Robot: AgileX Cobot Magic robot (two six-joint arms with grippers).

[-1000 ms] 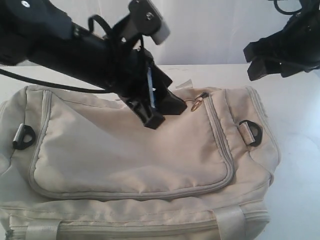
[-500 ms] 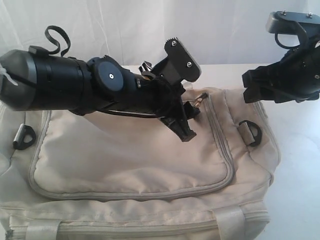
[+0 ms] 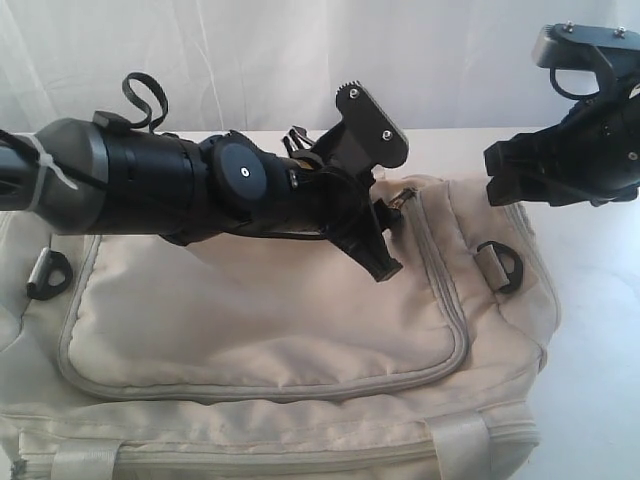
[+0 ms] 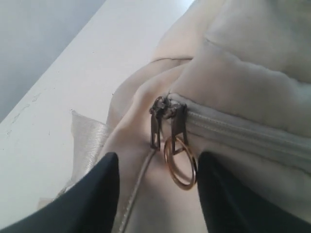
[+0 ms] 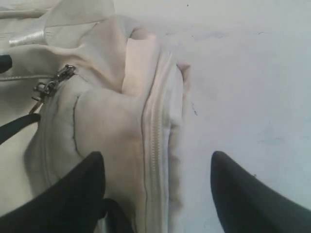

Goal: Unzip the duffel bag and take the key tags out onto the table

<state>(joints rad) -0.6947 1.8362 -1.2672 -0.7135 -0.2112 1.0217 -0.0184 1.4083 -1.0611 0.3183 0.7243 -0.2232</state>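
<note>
We see the soft cream fabric duffel bag (image 3: 270, 320) lying zipped shut on the smooth white table (image 3: 600, 330), short of its far edge, contents hidden. Our left tool (image 4: 156, 174) stands apart around grey metal zipper pulls (image 4: 167, 119) and a round brass ring (image 4: 181, 162). Our right tool (image 5: 155, 165) gapes empty above the bag's end.

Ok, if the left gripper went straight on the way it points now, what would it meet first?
Probably the gold ring hanging from the zipper pulls, framed between the open fingers of the left gripper, then the fabric of the duffel bag just behind. Depth is hard to judge.
</note>
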